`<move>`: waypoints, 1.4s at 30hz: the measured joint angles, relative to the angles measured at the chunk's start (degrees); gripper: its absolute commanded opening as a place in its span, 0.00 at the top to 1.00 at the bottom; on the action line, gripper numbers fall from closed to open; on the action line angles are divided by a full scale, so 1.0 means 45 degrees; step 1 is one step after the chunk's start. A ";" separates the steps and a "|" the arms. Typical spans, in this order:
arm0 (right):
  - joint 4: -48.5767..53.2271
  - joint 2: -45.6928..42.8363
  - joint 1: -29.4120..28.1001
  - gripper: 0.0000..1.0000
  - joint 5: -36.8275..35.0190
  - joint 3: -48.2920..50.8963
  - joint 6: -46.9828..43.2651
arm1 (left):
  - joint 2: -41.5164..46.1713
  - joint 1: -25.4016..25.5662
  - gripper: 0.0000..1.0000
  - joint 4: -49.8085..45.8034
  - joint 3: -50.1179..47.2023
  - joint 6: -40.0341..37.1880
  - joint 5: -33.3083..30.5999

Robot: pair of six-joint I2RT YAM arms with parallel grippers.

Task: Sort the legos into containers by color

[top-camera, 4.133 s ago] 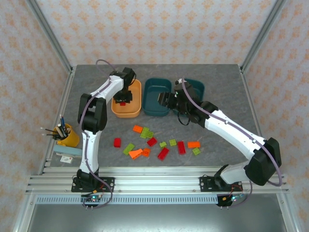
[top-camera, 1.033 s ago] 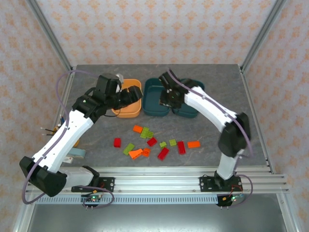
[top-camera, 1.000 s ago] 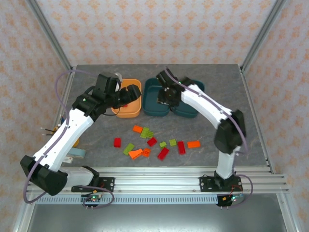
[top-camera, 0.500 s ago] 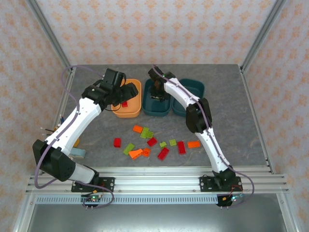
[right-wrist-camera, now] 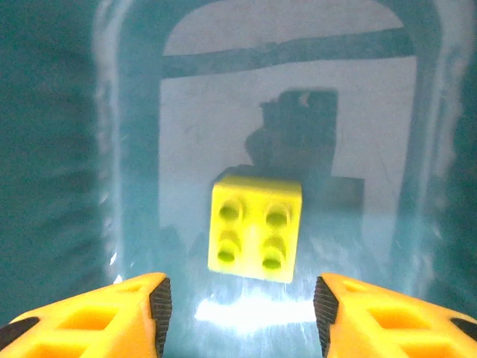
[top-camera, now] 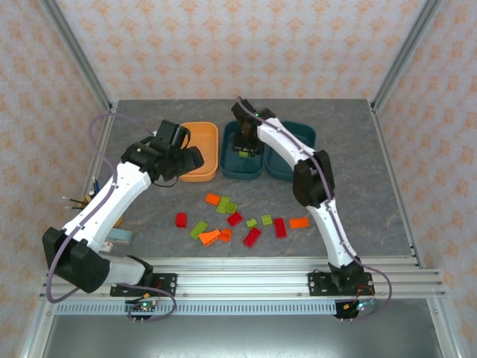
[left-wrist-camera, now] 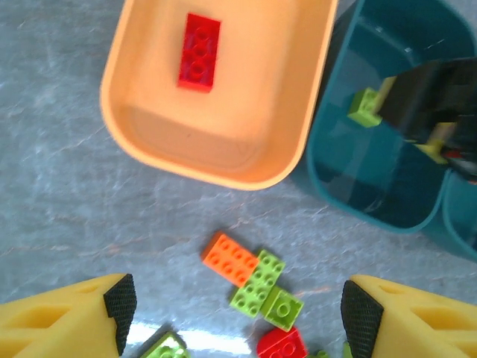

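Between the fingertips of the left claw (left-wrist-camera: 240, 317) — spread wide, pinching nothing — lie the nearest loose bricks on the desk (left-wrist-camera: 59, 186): an orange brick (left-wrist-camera: 230, 259) touching a green brick (left-wrist-camera: 258, 282). The orange brick's long axis runs diagonally across the claw's opening in the left wrist view, so a grasp would likely need a wrist turn to set the fingers across its short sides. Just beyond sits the orange tray (left-wrist-camera: 216, 177), holding one red brick (left-wrist-camera: 198, 52). The right claw (right-wrist-camera: 240, 302) is likewise spread, low inside a teal tray (right-wrist-camera: 45, 149); a yellow-green brick (right-wrist-camera: 256, 227) lies free on the tray floor just ahead of its fingertips, not between them. Judged from the top view, the left claw is nearer the loose bricks (top-camera: 235, 218) — the right must first lift clear of its tray.
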State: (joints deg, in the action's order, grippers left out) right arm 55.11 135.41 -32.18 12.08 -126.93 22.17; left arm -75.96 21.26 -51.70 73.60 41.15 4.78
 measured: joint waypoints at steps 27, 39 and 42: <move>-1.0365 -1.2750 -0.3842 0.37 0.3526 1.7617 -0.0928 | -0.2701 0.0000 0.41 0.0763 -0.5464 -0.2973 0.0772; -1.0428 -1.2750 -0.3842 0.38 0.3298 1.7583 -0.0923 | -0.3157 0.0029 0.71 0.1243 -0.5450 -0.3254 0.0767; -1.0117 -1.2789 -0.3842 0.38 0.2798 1.7218 -0.0889 | -0.2754 0.0015 0.71 0.0631 -0.4940 -0.3201 0.0379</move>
State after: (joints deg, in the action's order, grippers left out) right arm 9.58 77.87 -49.47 24.67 -49.45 18.17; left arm -88.36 21.32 -48.86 51.37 26.74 6.48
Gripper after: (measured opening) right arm 0.621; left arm 0.359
